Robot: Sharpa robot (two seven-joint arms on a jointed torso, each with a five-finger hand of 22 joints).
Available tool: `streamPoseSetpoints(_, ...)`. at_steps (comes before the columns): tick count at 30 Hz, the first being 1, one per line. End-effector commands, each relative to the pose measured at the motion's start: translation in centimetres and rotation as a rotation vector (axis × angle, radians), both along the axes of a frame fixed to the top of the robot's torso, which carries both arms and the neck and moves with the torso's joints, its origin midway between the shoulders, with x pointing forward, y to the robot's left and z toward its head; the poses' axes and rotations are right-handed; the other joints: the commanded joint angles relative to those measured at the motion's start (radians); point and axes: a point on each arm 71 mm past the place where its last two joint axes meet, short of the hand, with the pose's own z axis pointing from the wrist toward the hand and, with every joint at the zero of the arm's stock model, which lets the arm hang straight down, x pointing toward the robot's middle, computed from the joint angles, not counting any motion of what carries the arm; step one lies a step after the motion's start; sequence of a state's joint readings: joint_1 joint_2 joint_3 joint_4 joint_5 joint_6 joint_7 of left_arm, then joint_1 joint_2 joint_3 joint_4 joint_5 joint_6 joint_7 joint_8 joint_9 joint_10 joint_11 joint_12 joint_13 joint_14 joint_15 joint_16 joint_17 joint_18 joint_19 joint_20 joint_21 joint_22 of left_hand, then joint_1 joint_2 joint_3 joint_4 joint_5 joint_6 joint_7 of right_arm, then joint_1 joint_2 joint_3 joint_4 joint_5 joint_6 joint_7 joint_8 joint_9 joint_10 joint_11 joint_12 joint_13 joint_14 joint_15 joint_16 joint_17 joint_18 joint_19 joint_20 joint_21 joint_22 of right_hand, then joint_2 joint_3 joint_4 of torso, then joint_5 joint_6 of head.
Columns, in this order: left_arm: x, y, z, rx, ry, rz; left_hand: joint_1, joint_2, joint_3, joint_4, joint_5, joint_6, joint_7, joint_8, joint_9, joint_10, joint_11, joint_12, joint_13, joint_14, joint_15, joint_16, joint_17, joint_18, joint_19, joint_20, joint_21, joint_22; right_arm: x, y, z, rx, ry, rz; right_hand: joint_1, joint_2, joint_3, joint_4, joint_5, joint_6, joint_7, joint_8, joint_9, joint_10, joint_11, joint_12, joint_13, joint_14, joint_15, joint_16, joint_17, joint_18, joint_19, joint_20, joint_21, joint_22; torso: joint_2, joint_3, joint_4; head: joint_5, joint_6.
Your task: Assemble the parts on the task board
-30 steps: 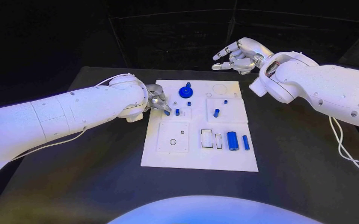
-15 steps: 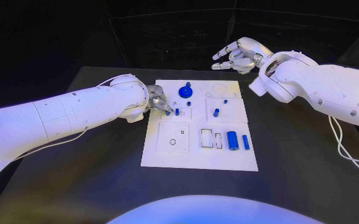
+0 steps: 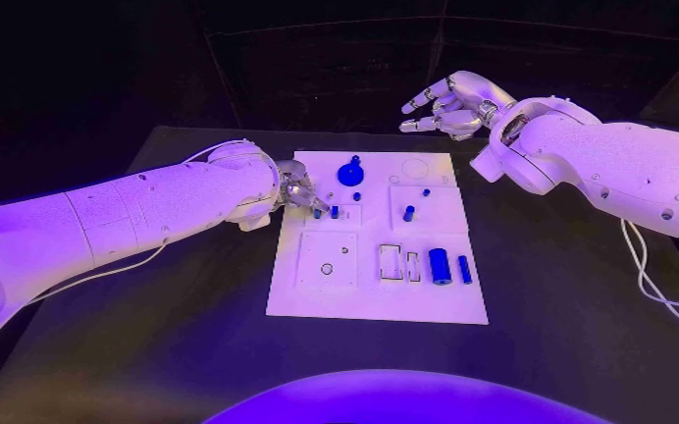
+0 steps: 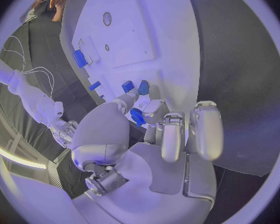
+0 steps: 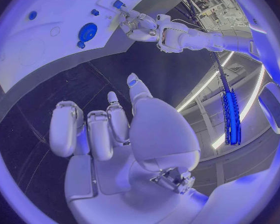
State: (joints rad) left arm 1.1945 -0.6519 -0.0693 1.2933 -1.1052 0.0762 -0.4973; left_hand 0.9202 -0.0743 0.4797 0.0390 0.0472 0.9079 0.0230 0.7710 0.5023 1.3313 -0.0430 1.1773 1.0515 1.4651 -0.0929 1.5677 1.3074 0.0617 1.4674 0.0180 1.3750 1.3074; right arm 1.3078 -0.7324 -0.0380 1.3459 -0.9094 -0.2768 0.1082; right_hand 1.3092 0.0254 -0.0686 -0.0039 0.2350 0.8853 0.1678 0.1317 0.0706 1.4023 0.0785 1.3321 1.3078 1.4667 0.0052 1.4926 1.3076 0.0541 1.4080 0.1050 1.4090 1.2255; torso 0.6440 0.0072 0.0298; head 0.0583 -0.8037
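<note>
Black table (image 3: 156,345) under violet light, with the white task board (image 3: 380,296) at its centre. Left hand (image 3: 297,192) sits at the board's far-left edge; in the left wrist view its fingertips (image 4: 154,109) are beside a small blue peg (image 4: 137,116), standing in the board. Two more short pegs (image 4: 127,86) stand touching or just beside those fingers. Right hand (image 3: 450,106) hovers beyond the board's far edge, well apart from it, fingers loosely curled and holding nothing.

Other parts on the board: a round blue knob (image 3: 351,174) at the far end, a blue cylinder (image 3: 441,266) and a thin blue bar (image 3: 464,269) lying near the right edge, beside empty rectangular slots (image 3: 391,261).

Risks, as judged: the pinch is shallow, so the peg may tilt or slip during seating; a tilted peg would jam at its hole; the crowded fingers could knock the neighbouring pegs.

Unclear: the target hole is hidden under the left hand. The peg already touches the board. Peg shape is too small to resolve.
</note>
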Motion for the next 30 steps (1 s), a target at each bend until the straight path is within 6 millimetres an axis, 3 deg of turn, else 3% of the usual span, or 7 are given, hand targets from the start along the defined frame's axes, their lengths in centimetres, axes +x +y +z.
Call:
streamPoseSetpoints(1,0.0,0.0,0.0,0.006,0.0,0.003,-0.018,-0.004,-0.015,0.005,0.001,0.002,0.003,0.007,0.002,0.003,0.001,0.005,0.001,0.106,-0.006,0.003,0.263,-0.005,0.014,-0.007,0.003,0.026,0.0,0.1,0.1,0.0,-0.003,0.01,-0.002,0.011,-0.006,-0.003,0.001,0.0,-0.002,0.004,-0.002,-0.007,-0.001,-0.006,0.035,0.066,-0.006,-0.005,0.089,0.017,-0.01,0.0,-0.005,-0.002,0.0,-0.0003,0.0003,-0.001,0.0)
streamPoseSetpoints(7,0.1,0.0,0.2,-0.025,-0.016,0.022,-0.075,-0.043,-0.124,0.055,0.001,0.003,0.002,0.011,0.003,0.003,0.0,0.006,0.0,0.106,-0.007,0.003,0.263,-0.005,0.014,-0.007,0.002,0.027,0.0,0.1,0.1,-0.001,-0.003,0.01,-0.003,0.011,-0.007,-0.002,0.0,0.0,-0.002,0.005,-0.002,-0.007,-0.001,-0.006,0.035,0.066,-0.006,-0.005,0.09,0.017,-0.01,0.0,-0.006,-0.003,0.0,-0.0008,0.0007,-0.002,0.001)
streamPoseSetpoints(12,0.3,0.4,0.6,-0.119,-0.07,0.079,-0.085,-0.035,-0.202,0.1,0.001,-0.013,0.004,0.003,0.001,-0.02,0.003,-0.021,-0.034,0.106,-0.007,0.003,0.263,0.0,0.007,-0.009,-0.016,0.008,0.0,0.0,0.0,-0.001,-0.001,0.01,-0.003,0.011,-0.007,-0.002,0.0,0.0,-0.002,0.005,-0.002,-0.007,-0.001,-0.006,0.035,0.066,-0.006,-0.005,0.09,0.017,-0.01,0.0,-0.006,-0.003,0.0,-0.0001,0.0007,-0.004,0.002)
streamPoseSetpoints(17,0.7,0.7,1.2,-0.278,-0.127,0.133,-0.035,-0.001,-0.268,0.143,0.0,-0.107,0.046,-0.058,-0.031,-0.219,0.038,-0.26,-0.306,0.103,0.022,-0.002,0.255,0.018,-0.033,0.01,-0.098,-0.081,0.1,0.0,0.0,-0.003,0.003,0.008,-0.005,0.011,-0.008,-0.001,0.001,0.0,-0.002,0.005,-0.002,-0.007,-0.001,-0.007,0.035,0.066,-0.006,-0.005,0.09,0.017,-0.01,0.0,-0.006,-0.003,-0.001,-0.0005,0.0013,-0.008,0.004)
streamPoseSetpoints(20,0.8,0.8,1.5,-0.353,-0.152,0.144,0.013,0.009,-0.302,0.152,0.003,-0.145,0.071,-0.09,-0.056,-0.274,0.063,-0.302,-0.344,0.088,0.041,-0.033,0.208,0.032,-0.065,0.029,-0.162,-0.147,0.1,-0.1,-0.1,-0.005,0.006,0.007,-0.005,0.011,-0.008,-0.001,0.001,0.0,-0.002,0.005,-0.002,-0.007,-0.001,-0.007,0.035,0.066,-0.006,-0.005,0.09,0.017,-0.01,0.0,-0.006,-0.003,0.0,-0.0001,0.0018,-0.009,0.004)
streamPoseSetpoints(26,1.0,0.5,1.9,-0.425,-0.176,0.112,0.144,0.028,-0.346,0.128,0.002,-0.183,0.106,-0.135,-0.106,-0.361,0.096,-0.359,-0.398,0.015,0.072,-0.166,0.031,0.077,-0.167,0.061,-0.371,-0.356,0.1,-0.1,-0.1,-0.007,0.009,0.006,-0.005,0.011,-0.008,-0.001,0.001,0.0,-0.002,0.005,-0.002,-0.007,-0.001,-0.007,0.035,0.066,-0.006,-0.005,0.09,0.017,-0.01,0.0,-0.006,-0.003,0.0,0.0004,0.0,-0.01,0.007)
streamPoseSetpoints(30,1.1,-0.7,2.4,-0.463,-0.232,0.024,0.325,0.067,-0.27,0.034,0.004,-0.212,0.125,-0.166,-0.139,-0.454,0.115,-0.445,-0.465,-0.128,0.087,-0.391,-0.229,0.119,-0.298,0.077,-0.617,-0.584,0.1,-0.1,-0.2,-0.007,0.01,0.005,-0.005,0.011,-0.008,-0.001,0.001,0.0,-0.002,0.005,-0.002,-0.007,-0.001,-0.007,0.035,0.066,-0.006,-0.005,0.09,0.017,-0.01,0.0,-0.006,-0.003,0.0,0.0001,0.0008,-0.013,0.008)
